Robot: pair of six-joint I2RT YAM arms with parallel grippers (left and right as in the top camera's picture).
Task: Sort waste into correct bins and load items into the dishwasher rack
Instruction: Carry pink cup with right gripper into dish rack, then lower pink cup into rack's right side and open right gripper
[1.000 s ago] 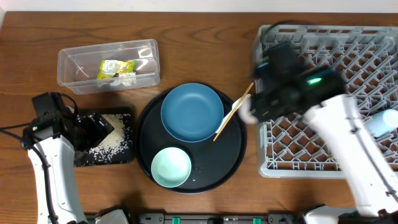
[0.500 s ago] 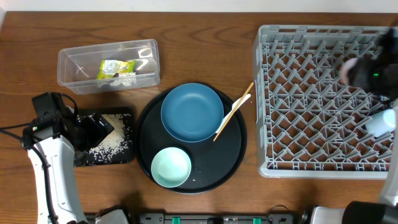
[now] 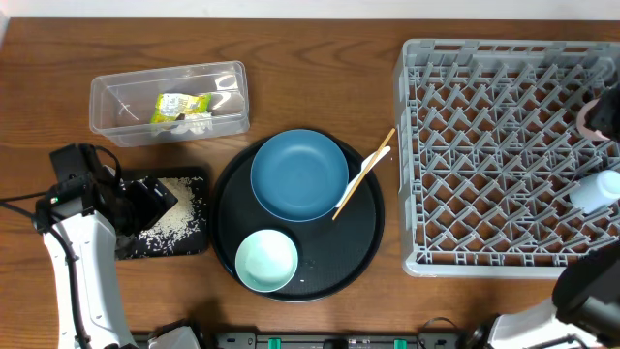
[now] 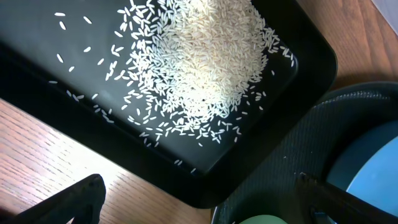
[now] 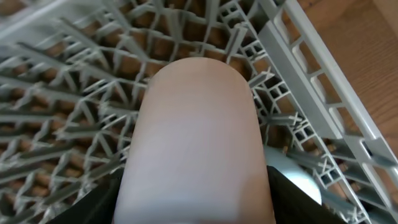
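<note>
Pink cup (image 5: 196, 137) held inside R claw (image 5: 198, 208), over rack (image 5: 62, 93).

We see the rack (image 3: 484, 145) at the right of the table (image 3: 320, 78). Two cups are at its right side: the near cup (image 3: 593, 190) is in the rack, and the far cup (image 3: 591, 118) is behind it. In the middle sits the round tray (image 3: 363, 233). On it, the big bowl (image 3: 299, 174) is at the back and the small bowl (image 3: 266, 260) is in front. The chopstick (image 3: 360, 180) lies just right of the big bowl. Left of the round tray is the flat tray (image 4: 311, 59), with the rice (image 4: 205, 56) in it. Behind that is the tub (image 3: 116, 107), with the wrapper (image 3: 182, 106) inside.
</note>
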